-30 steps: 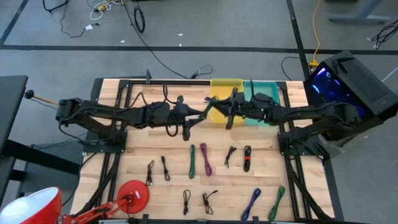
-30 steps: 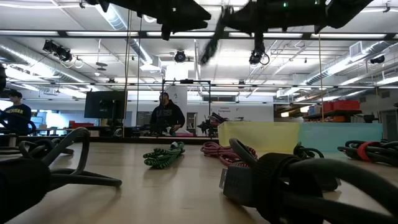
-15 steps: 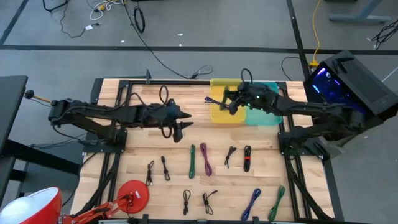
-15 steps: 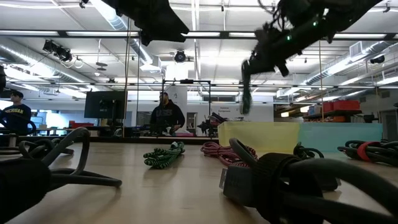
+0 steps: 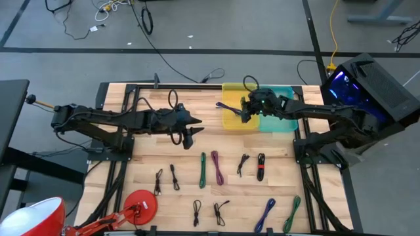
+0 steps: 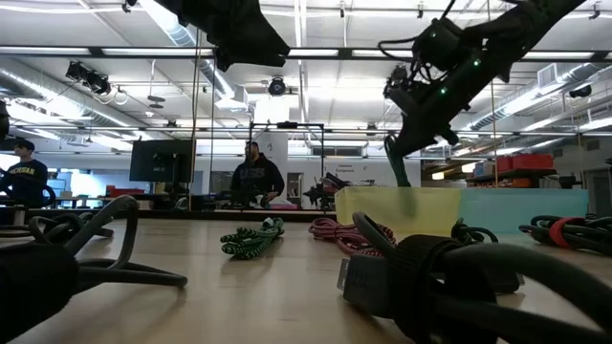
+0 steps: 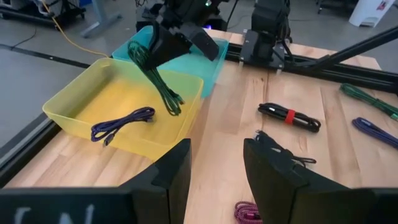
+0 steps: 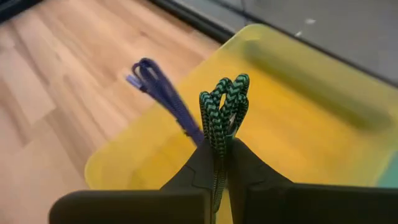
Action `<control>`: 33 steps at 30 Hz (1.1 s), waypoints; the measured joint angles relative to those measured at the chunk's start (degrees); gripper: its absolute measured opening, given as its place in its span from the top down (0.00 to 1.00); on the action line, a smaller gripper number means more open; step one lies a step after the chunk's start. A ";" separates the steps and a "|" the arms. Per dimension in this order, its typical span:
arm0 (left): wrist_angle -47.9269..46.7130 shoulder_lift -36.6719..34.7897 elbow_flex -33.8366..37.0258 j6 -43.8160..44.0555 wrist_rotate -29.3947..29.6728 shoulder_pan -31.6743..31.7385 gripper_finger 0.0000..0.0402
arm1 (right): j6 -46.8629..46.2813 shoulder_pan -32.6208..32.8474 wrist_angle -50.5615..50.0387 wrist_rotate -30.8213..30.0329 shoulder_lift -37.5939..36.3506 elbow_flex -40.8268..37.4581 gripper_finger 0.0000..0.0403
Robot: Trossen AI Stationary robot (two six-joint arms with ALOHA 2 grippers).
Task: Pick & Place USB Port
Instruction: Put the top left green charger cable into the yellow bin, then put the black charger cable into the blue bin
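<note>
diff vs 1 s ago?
The right end effector, shut on the green cable, carried it from the table's middle to over the yellow bin; the cable now hangs into the bin. The left end effector, open and empty, pulled back to its own side. Unchanged: the purple cable in the bin and the cables laid out on the table.

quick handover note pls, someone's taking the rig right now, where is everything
Right claw: shut on a green cable, hanging over the yellow bin.
Left claw: open, empty, over bare table near the middle.
In the yellow bin: one purple cable.
The teal bin is beside it; its contents are hidden.
Done: purple cable binned; green cable carried to the bin.
Left: drop the green cable, then bin the cables that lie on the table's front half.
</note>
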State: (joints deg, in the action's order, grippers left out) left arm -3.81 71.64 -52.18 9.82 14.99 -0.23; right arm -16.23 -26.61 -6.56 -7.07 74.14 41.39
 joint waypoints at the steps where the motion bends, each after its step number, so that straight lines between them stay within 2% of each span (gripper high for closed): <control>1: 0.02 0.00 0.00 0.00 0.01 0.00 0.62 | 0.01 -0.02 0.41 1.28 0.63 0.00 0.97; 4: 0.00 0.00 0.00 0.00 0.01 0.02 0.62 | 0.58 0.10 0.40 2.22 2.54 0.00 0.94; 9: -0.65 0.01 0.00 0.02 0.01 0.07 0.62 | 1.62 0.02 0.61 1.93 3.57 0.01 0.71; 13: -0.83 0.04 0.00 0.04 0.01 0.07 0.62 | 1.98 -0.20 4.53 1.47 3.57 0.00 0.51; 18: -1.97 0.04 0.00 1.86 0.00 0.04 0.62 | 1.84 -1.39 13.56 -1.26 2.62 0.02 0.36; 22: -6.34 0.12 0.07 4.98 -0.02 -0.02 0.62 | 0.41 -1.15 18.14 3.79 0.14 0.02 0.33; 27: -14.14 1.60 0.14 10.79 -1.15 -1.07 0.62 | -1.31 2.46 18.68 12.61 -2.60 0.02 0.34; 33: -19.77 3.39 0.15 16.98 -1.30 -5.01 0.62 | -1.23 9.67 18.75 14.13 -4.48 0.02 0.38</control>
State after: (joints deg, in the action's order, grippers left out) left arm -23.58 75.02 -52.03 26.80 13.69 -5.24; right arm -17.46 -16.94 12.19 7.06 69.66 41.41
